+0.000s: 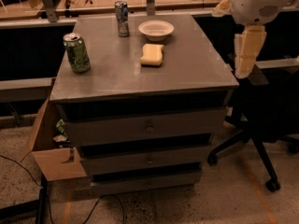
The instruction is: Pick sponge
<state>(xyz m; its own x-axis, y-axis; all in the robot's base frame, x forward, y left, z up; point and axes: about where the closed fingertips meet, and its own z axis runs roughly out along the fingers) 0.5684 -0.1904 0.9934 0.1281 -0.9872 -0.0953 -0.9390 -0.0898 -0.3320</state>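
Observation:
The pale yellow sponge (pixel 153 54) lies flat on the grey drawer cabinet's top (pixel 187 73), just in front of the shallow white bowl (pixel 156 30). My arm comes in at the top right. Its pale gripper (pixel 245 55) hangs pointing down beyond the cabinet's right edge, well to the right of the sponge and above the level of the top. It holds nothing that I can see.
A green can (pixel 77 53) stands at the left of the top and a silver-blue can (pixel 122 18) at the back, left of the bowl. A black office chair (pixel 261 111) stands right of the cabinet. An open cardboard box (pixel 51 157) sits at the lower left.

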